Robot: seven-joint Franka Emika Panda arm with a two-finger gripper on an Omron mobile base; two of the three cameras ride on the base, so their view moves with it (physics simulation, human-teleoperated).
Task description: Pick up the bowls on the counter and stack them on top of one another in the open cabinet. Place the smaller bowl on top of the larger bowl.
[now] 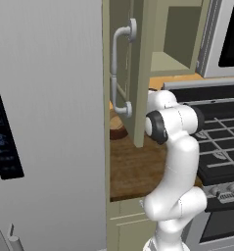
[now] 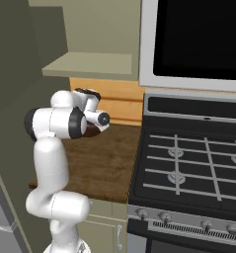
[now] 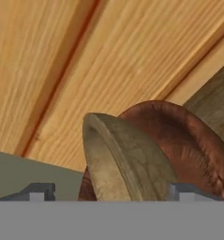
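My gripper [image 3: 104, 194] straddles the smaller bowl [image 3: 123, 164], grip unconfirmed, edge-on against the larger bowl [image 3: 188, 140] on the surface [image 1: 133, 171]. A thin rim hold could slip, dropping it.

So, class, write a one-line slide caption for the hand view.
Claw straddling the rim of the smaller bowl, its tan inner face toward the camera, against the orange wood-plank wall.

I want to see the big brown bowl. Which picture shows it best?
The hand view: the larger bowl sits close up, its reddish-brown outside plain, though the smaller bowl covers part of it. The left base view shows just a brown sliver of a bowl behind the cabinet door. In the right base view the arm hides it.
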